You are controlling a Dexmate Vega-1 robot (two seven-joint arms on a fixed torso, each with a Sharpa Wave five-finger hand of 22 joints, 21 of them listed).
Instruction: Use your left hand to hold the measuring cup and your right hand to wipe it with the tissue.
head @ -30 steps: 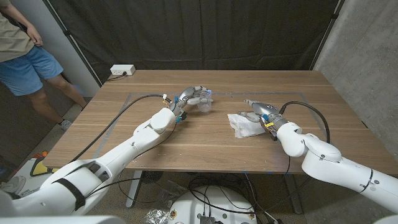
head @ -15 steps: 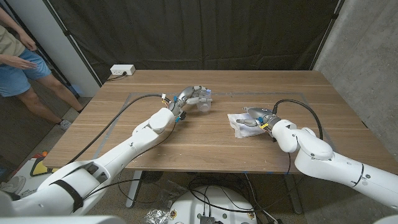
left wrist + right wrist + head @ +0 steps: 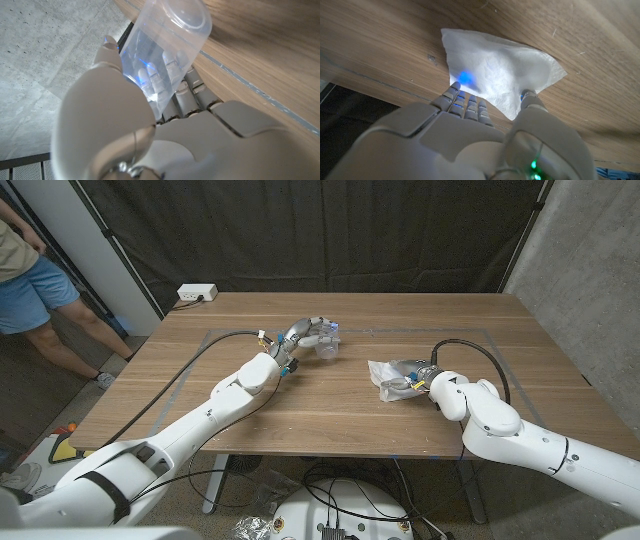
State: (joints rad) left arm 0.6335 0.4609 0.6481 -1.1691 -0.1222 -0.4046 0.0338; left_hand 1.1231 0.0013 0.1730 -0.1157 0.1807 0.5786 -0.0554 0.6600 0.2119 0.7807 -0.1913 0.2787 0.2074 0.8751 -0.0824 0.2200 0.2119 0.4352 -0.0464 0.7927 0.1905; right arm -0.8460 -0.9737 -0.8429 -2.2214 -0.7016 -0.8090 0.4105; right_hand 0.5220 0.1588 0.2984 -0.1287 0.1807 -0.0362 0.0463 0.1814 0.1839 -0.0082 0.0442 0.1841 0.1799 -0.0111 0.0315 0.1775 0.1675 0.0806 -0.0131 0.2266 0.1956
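The clear plastic measuring cup (image 3: 328, 346) is off the table at the back middle, held in my left hand (image 3: 306, 337). In the left wrist view the cup (image 3: 167, 40) sits between thumb and fingers of that hand (image 3: 150, 130), its closed base pointing away. The white tissue (image 3: 386, 375) lies bunched on the table right of centre. My right hand (image 3: 412, 375) is on it. In the right wrist view the fingers (image 3: 465, 102) and thumb rest open at the near edge of the tissue (image 3: 500, 72), which is still against the wood.
A white power strip (image 3: 197, 293) lies at the table's back left corner. Grey tape lines (image 3: 225, 332) mark a rectangle on the wooden top. Black cables run along both arms. A person (image 3: 30, 270) stands beyond the table's left side.
My right hand has turned and lowered onto the tissue, which has bunched up under it. The left hand keeps the cup where it was. The person at the left has shifted.
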